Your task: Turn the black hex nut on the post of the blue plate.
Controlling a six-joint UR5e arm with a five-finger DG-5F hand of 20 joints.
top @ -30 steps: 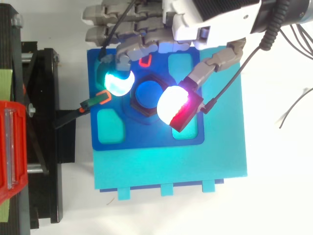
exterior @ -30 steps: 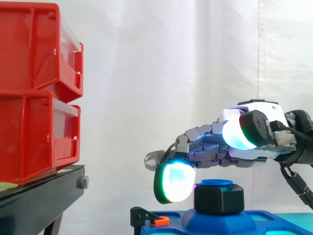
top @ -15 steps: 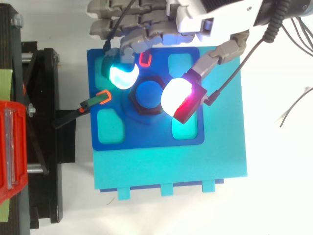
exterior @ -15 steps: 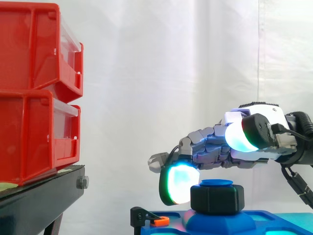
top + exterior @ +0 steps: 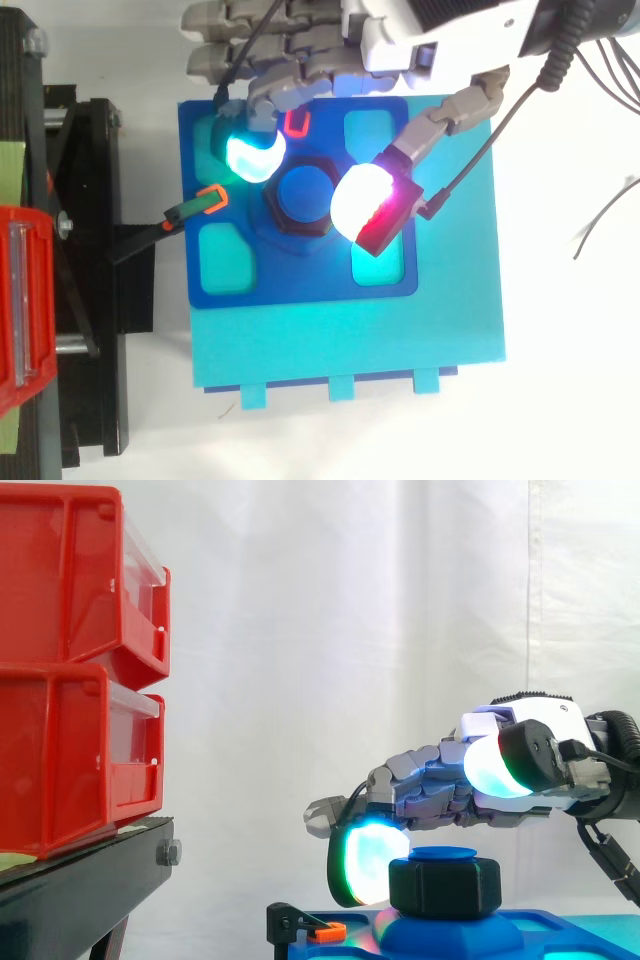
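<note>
The black hex nut (image 5: 445,885) sits on the blue post (image 5: 303,192) in the middle of the blue plate (image 5: 300,285). My hand (image 5: 430,30) reaches in over the plate's far edge. A cyan-glowing fingertip (image 5: 252,158) presses against the nut's far-left side, and a white and red thumb pad (image 5: 362,200) presses against its right side, so the nut is pinched between them. In the side view the hand (image 5: 500,780) hovers just above the post, with the cyan pad (image 5: 365,862) down at nut height on its left.
Red bins (image 5: 80,670) are stacked on a black stand (image 5: 90,880) at the left. A black arm with an orange clip (image 5: 208,200) touches the plate's left edge. The plate lies on a teal base (image 5: 400,340) and has several recesses.
The fingertip and thumb pad have moved a little to the right together, and the nut's outline in the side view has shifted, so it has turned a little.
</note>
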